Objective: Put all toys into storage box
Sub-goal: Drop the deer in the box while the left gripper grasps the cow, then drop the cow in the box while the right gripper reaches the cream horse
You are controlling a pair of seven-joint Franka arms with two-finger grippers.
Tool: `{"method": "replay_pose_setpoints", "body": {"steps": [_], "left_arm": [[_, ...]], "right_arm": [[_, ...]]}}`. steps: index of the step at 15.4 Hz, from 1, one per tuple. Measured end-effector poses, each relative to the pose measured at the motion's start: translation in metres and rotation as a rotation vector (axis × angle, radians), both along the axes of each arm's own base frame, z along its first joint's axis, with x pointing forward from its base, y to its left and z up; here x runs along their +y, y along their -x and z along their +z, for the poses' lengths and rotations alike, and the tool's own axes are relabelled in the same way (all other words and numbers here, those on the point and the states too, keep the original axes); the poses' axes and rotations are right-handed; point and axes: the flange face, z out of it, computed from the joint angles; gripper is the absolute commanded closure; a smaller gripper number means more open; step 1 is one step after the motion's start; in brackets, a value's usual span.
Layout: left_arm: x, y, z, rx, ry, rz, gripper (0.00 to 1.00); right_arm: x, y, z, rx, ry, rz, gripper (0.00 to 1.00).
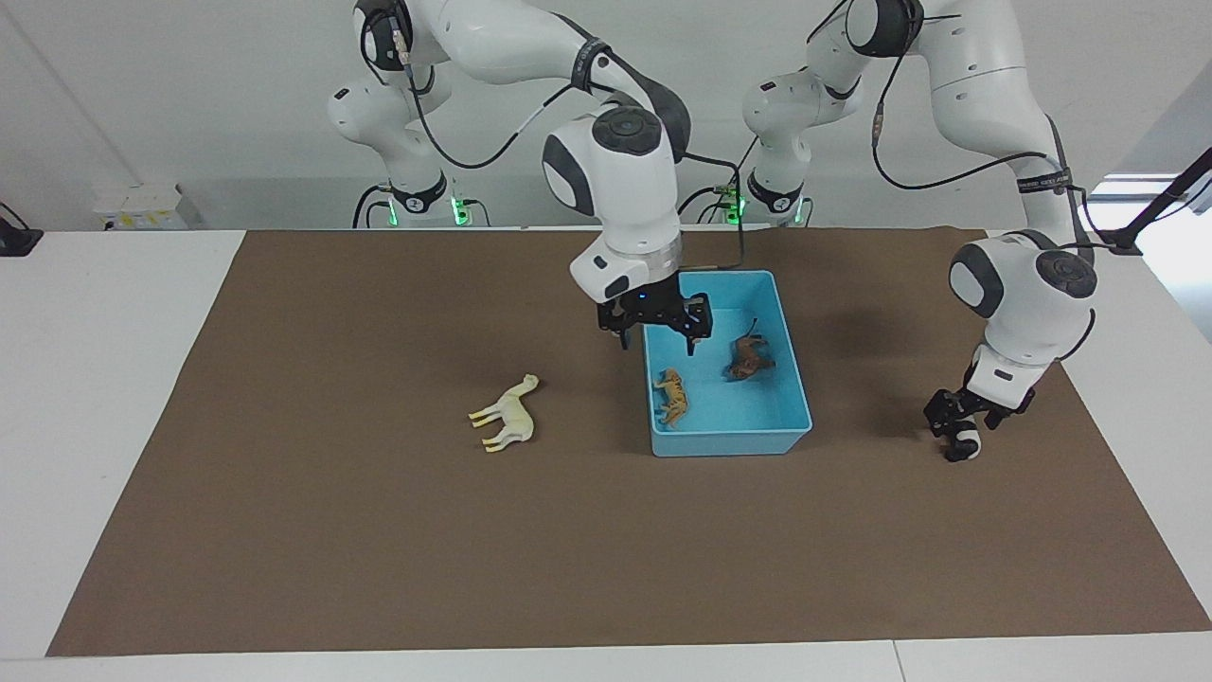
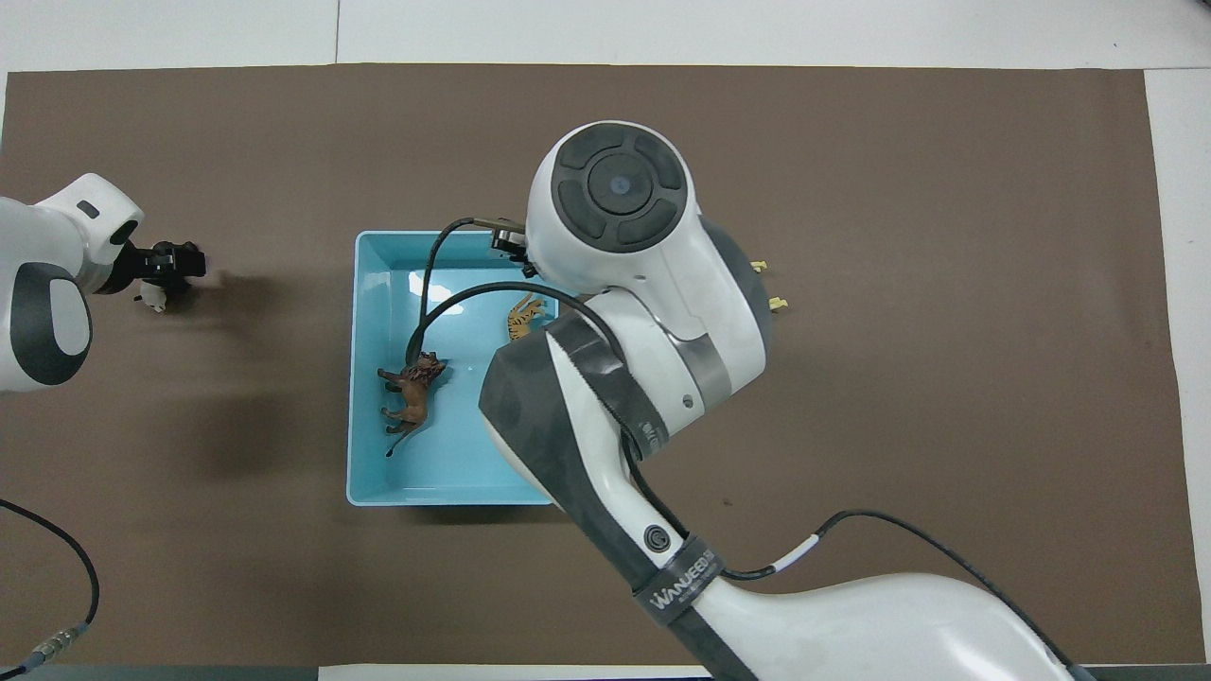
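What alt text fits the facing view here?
A blue box holds the tiger and lion. The open right gripper hangs over its rim, and the left gripper is down at the panda. The horse lies on the mat toward the right arm's end.
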Motion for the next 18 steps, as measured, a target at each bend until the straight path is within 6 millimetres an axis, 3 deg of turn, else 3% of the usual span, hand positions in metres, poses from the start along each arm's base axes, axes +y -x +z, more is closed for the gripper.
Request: {"method": "replay_pose_setpoints", "body": {"steps": [2, 3, 4, 5, 6, 7, 9, 11, 14, 16, 18], "left_arm": [[0.002, -0.001, -0.01, -0.004, 0.003, 0.0, 0.0], [0.002, -0.001, -0.014, -0.003, 0.004, 0.0, 0.06], [0.001, 0.0, -0.017, 0.001, 0.005, 0.0, 0.45], [0.001, 0.0, -0.018, 0.002, 0.005, 0.0, 0.63], [0.001, 0.0, -0.018, 0.002, 0.005, 0.0, 0.92], [0.001, 0.0, -0.017, 0.003, 0.005, 0.0, 1.0], [0.002, -0.002, -0.012, 0.013, 0.005, 0.002, 1.0], [0.004, -0.008, 0.001, 0.043, 0.006, 0.015, 1.0], [0.0, -0.023, 0.044, 0.131, 0.015, 0.075, 1.0], [-0.026, -0.028, 0.081, 0.186, 0.027, 0.16, 1.0], [-0.08, -0.019, 0.12, 0.227, 0.065, 0.296, 1.0]], "right_arm": [[-0.031, -0.015, -0.012, 0.005, 0.054, 0.089, 0.0], [-0.05, -0.022, -0.024, 0.018, 0.076, 0.135, 0.0], [-0.071, -0.03, -0.037, 0.027, 0.091, 0.176, 0.0], [-0.094, -0.037, -0.052, 0.027, 0.098, 0.204, 0.0], [-0.115, -0.041, -0.069, 0.02, 0.101, 0.223, 0.0], [-0.133, -0.041, -0.087, 0.009, 0.102, 0.239, 0.0], [-0.156, -0.031, -0.122, -0.003, 0.106, 0.269, 0.0], [-0.163, -0.019, -0.145, -0.008, 0.112, 0.307, 0.0], [-0.168, -0.011, -0.164, -0.027, 0.117, 0.346, 0.0], [-0.172, -0.007, -0.172, -0.028, 0.12, 0.35, 0.0], [-0.173, -0.005, -0.178, -0.03, 0.121, 0.349, 0.0]]}}
